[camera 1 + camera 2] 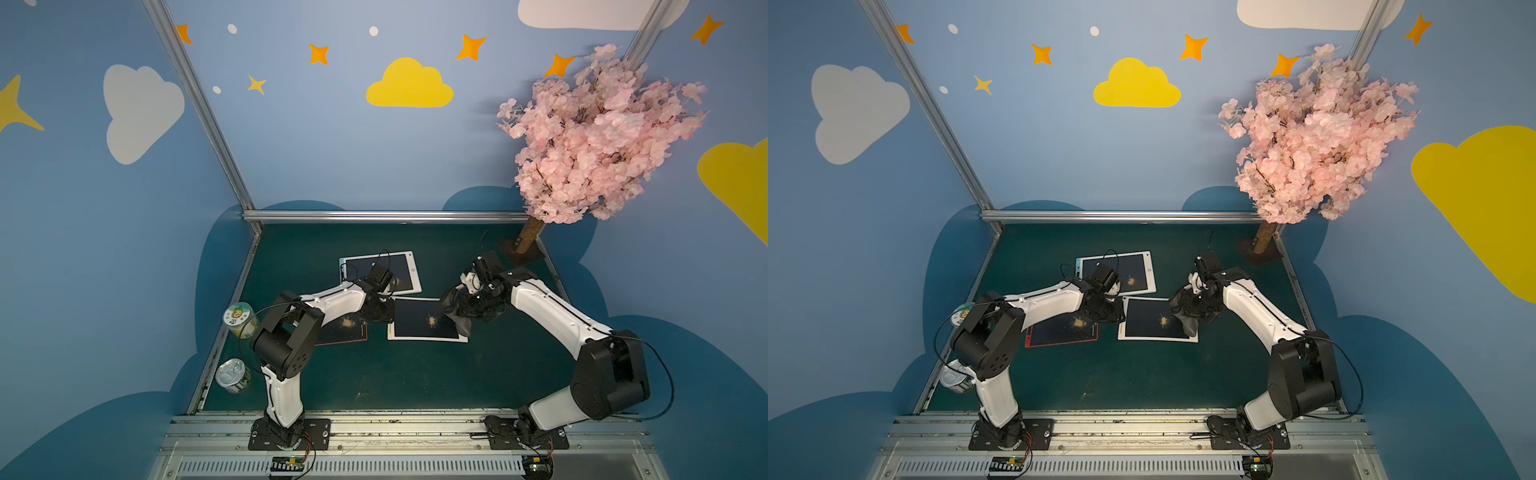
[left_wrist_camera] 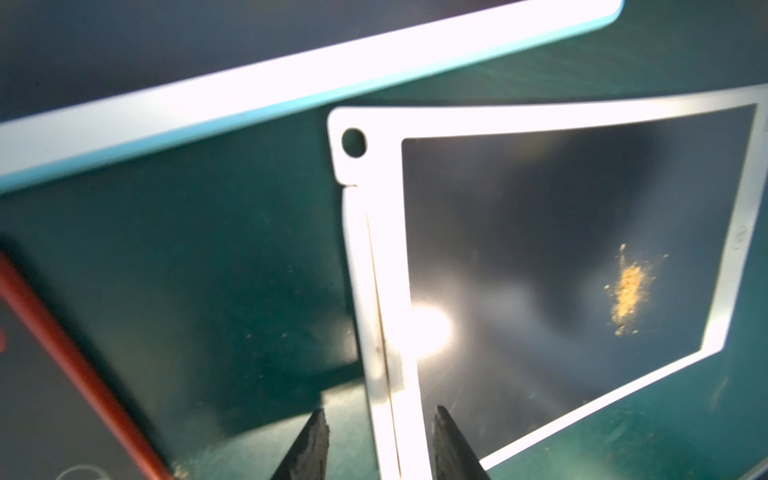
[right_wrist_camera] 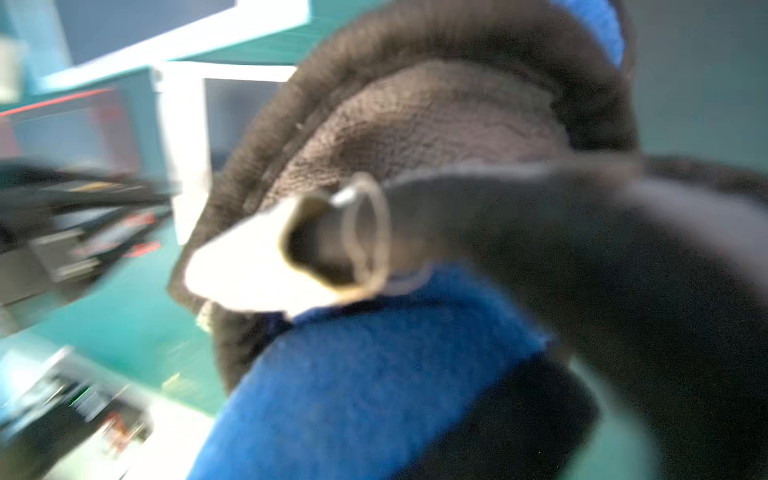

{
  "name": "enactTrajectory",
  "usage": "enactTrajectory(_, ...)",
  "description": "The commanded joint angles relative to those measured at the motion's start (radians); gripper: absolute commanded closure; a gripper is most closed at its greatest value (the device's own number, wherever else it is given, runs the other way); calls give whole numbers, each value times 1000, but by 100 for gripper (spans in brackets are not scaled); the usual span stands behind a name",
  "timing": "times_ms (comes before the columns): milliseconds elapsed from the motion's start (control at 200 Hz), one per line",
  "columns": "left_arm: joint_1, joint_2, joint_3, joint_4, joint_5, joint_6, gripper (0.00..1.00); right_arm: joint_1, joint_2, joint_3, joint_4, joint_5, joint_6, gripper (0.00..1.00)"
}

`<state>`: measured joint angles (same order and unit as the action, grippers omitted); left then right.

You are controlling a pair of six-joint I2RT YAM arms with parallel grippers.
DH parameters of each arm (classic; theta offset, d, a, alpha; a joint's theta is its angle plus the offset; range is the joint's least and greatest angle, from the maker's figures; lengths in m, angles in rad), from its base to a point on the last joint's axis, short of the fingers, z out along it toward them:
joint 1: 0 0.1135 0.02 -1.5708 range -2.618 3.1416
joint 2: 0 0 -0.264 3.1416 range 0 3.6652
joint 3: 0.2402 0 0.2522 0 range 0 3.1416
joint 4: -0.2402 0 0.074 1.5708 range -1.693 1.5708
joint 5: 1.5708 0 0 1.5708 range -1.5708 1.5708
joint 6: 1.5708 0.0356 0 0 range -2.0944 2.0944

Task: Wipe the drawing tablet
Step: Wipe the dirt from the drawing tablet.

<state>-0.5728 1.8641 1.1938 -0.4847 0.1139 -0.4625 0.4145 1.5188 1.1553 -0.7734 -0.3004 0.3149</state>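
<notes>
While the right pincer (image 1: 459,309) clenches the cloth (image 1: 462,328) at the white tablet (image 1: 411,328) on the tabletop (image 1: 415,374), the left pincer (image 2: 382,440), parted astride its rim, may let it slide, scattering crumbs (image 1: 432,320).

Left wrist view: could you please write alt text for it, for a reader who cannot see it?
The left gripper has its fingertips apart, either side of the edge of a white-framed drawing tablet, whose dark screen carries a patch of yellow powder. A blue-edged tablet and a red-edged tablet lie nearby on the green mat.
</notes>
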Motion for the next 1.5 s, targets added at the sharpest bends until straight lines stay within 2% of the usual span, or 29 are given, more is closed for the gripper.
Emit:
enactTrajectory(0, -9, -10, 38, -59, -42, 50, 58, 24, 39, 64, 130, -260, -41, 100)
enactTrajectory(75, -12, 4, 55, -70, -45, 57, 59, 37, 92, 85, 188, -354, -28, 100)
enactTrajectory(195, -21, 15, 69, -71, -45, 59, 60, 78, 177, 90, 287, -434, -1, 100)
enactTrajectory(405, -42, 33, 92, -87, -77, 69, 60, 147, 304, 153, 350, -468, 57, 100)
enactTrajectory(736, -87, 100, 145, -174, -179, 108, 61, 168, 455, 239, 169, -315, 41, 100)
enactTrajectory(1056, -105, 123, 153, -187, -202, 107, 61, 165, 517, 202, 158, -255, 8, 100)
enactTrajectory(1296, -106, 123, 147, -195, -212, 103, 61, 145, 525, 129, 117, -167, -25, 100)
enactTrajectory(1491, -107, 129, 151, -195, -203, 101, 61, 100, 475, 50, 77, -88, -42, 100)
